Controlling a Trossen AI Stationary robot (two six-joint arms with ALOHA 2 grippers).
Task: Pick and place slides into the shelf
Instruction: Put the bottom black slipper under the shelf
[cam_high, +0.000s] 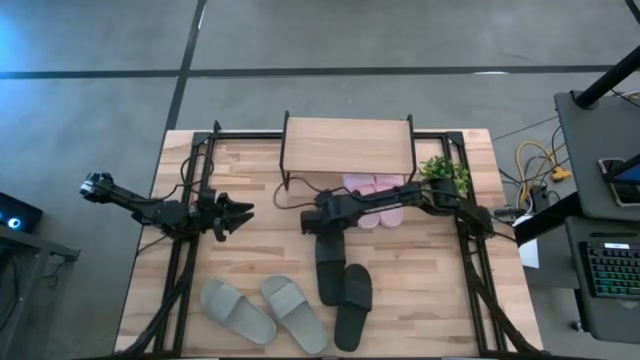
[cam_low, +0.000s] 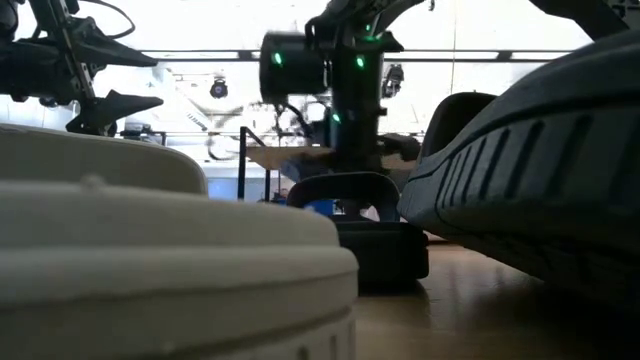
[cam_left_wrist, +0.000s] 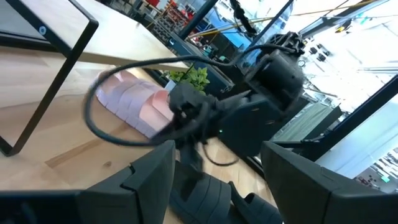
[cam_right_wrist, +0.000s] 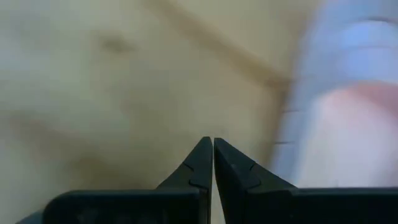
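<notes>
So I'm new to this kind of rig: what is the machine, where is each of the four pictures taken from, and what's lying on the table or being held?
It is a robot with two dark arms at a wooden table, each ending in a two-finger gripper. One picture looks straight down, one sits at table-top height, and one camera rides on each wrist.

From above, the shelf stands at the far edge, with the pink slides in front of it and partly under its edge, and a small plant beside it. Nearer the camera lie the grey-green slides and the black slides.

The left gripper waits at the left, open and empty. The right gripper reaches to the middle above a black slide; its wrist picture shows the fingers closed with nothing between them.
</notes>
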